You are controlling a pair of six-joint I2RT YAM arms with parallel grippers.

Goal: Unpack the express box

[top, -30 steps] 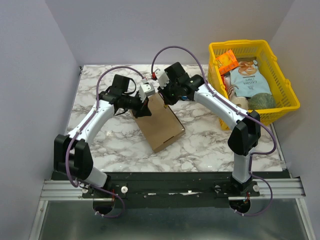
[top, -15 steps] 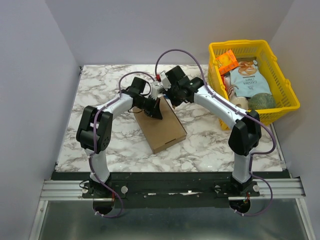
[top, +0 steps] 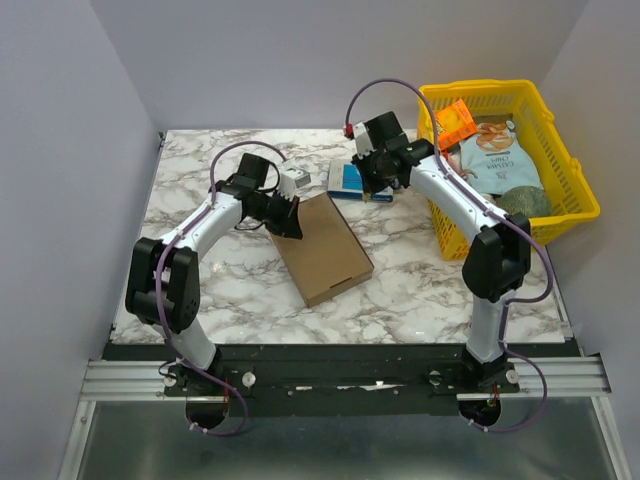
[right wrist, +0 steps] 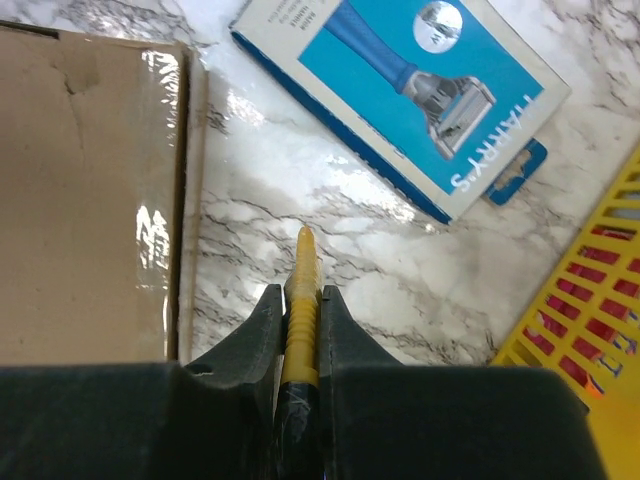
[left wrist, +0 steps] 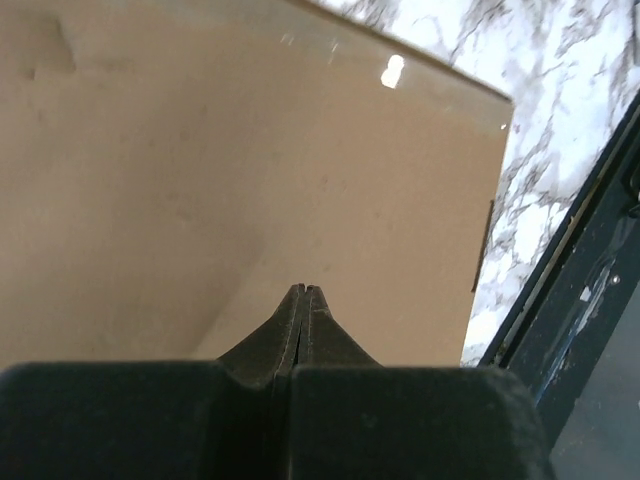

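Note:
The express box (top: 325,250) is a flat brown cardboard mailer lying closed on the marble table, and it fills most of the left wrist view (left wrist: 250,150). My left gripper (top: 290,222) is shut and empty, its tips (left wrist: 303,290) low over the box's far-left corner. My right gripper (top: 380,183) is shut on a thin yellow ribbed tool (right wrist: 302,270). It hovers over bare marble between the box's edge (right wrist: 80,200) and a blue box (right wrist: 400,90).
The blue box with a razor picture (top: 347,178) lies on the table behind the express box. A yellow plastic basket (top: 575,190) at the right holds an orange pack (top: 455,122), a snack bag and other items; its rim shows in the right wrist view (right wrist: 590,330).
My right gripper has moved right, away from the express box's far end, uncovering the blue box. The left arm has shifted, its gripper staying at the box's far-left corner.

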